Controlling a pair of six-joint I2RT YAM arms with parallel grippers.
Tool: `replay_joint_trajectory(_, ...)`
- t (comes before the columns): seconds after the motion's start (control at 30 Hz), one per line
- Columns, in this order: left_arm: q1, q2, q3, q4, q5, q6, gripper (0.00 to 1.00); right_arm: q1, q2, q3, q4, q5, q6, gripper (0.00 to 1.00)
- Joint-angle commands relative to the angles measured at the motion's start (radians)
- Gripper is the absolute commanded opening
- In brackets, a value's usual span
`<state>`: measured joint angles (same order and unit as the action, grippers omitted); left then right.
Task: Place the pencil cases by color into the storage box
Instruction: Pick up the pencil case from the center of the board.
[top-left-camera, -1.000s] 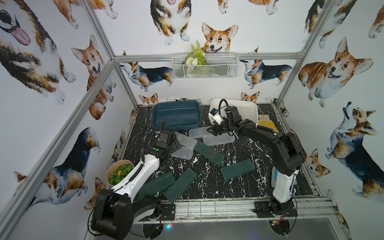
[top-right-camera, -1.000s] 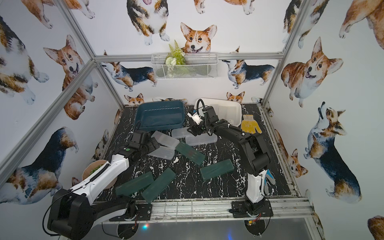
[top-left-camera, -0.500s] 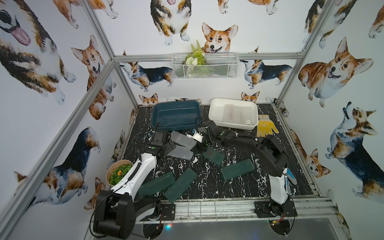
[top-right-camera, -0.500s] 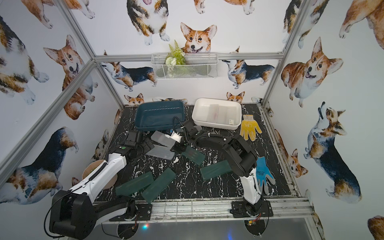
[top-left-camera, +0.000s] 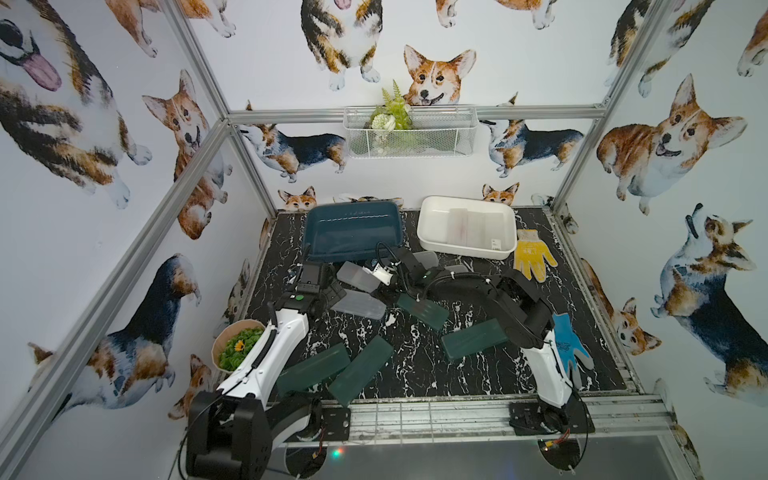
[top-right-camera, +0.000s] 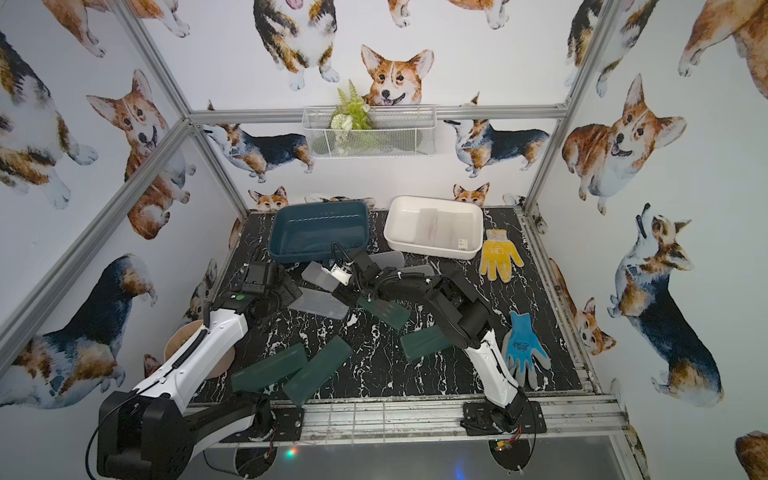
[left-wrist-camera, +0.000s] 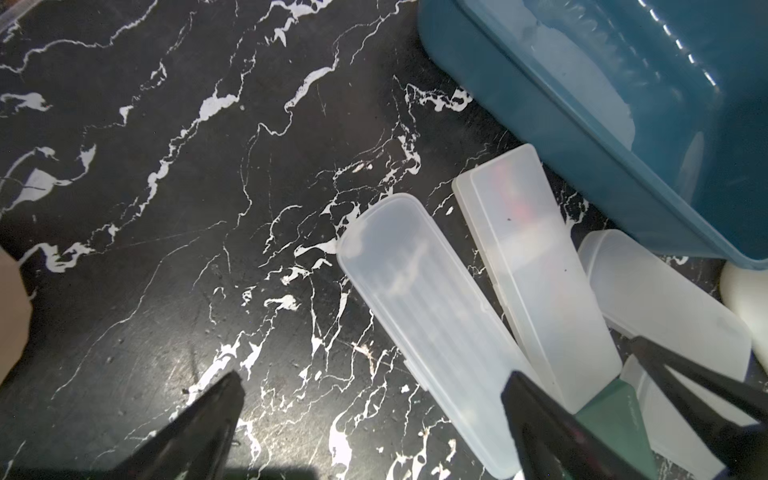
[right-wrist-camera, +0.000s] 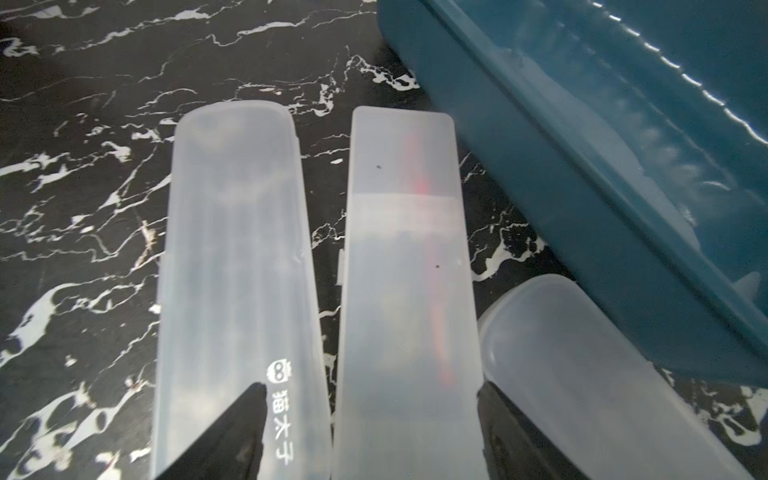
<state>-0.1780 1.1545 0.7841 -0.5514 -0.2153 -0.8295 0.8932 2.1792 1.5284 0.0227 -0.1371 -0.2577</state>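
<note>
Frosted pencil case (right-wrist-camera: 403, 249) — red streak inside — between parted jaws of right end effector (right-wrist-camera: 372, 386); left end effector (left-wrist-camera: 374, 374) released.

— How much of the right gripper (top-left-camera: 376, 277) shows in both top views?
— Little: its own wrist (top-left-camera: 409, 268) covers the fingers.
— The wrist views?
— Both cut the blue box (left-wrist-camera: 582, 145) at the edge. The middle frosted case (right-wrist-camera: 403, 291) runs off frame at its near end, and the red thing (right-wrist-camera: 422, 174) inside is a blur. A green case (left-wrist-camera: 611, 415) shows one corner past a finger (left-wrist-camera: 540, 424) of the left gripper (left-wrist-camera: 374, 374).
— The white box (top-left-camera: 457, 249)?
— Its frosted cases (top-left-camera: 465, 224) are too faint to count
</note>
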Motion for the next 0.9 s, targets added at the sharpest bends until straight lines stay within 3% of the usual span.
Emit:
replay_joint_trajectory(0.0, 0.003, 0.002, -0.005, 0.007, 0.003, -0.001, 1.00, -0.007, 0.025, 0.039, 0.018, 0.023, 0.033, 0.80)
replay_joint_trajectory(0.17, 0.005, 0.017, -0.017, 0.044, 0.023, 0.006, 1.00, -0.044, 0.058, 0.067, 0.012, -0.039, 0.091, 0.79)
replay_joint_trajectory(0.47, 0.005, 0.014, -0.040, 0.089, 0.029, 0.023, 1.00, -0.054, 0.086, 0.102, -0.016, -0.101, 0.077, 0.80)
replay_joint_trajectory(0.87, 0.005, 0.036, -0.059, 0.165, 0.065, 0.011, 1.00, -0.030, 0.165, 0.265, -0.238, -0.034, 0.063, 0.80)
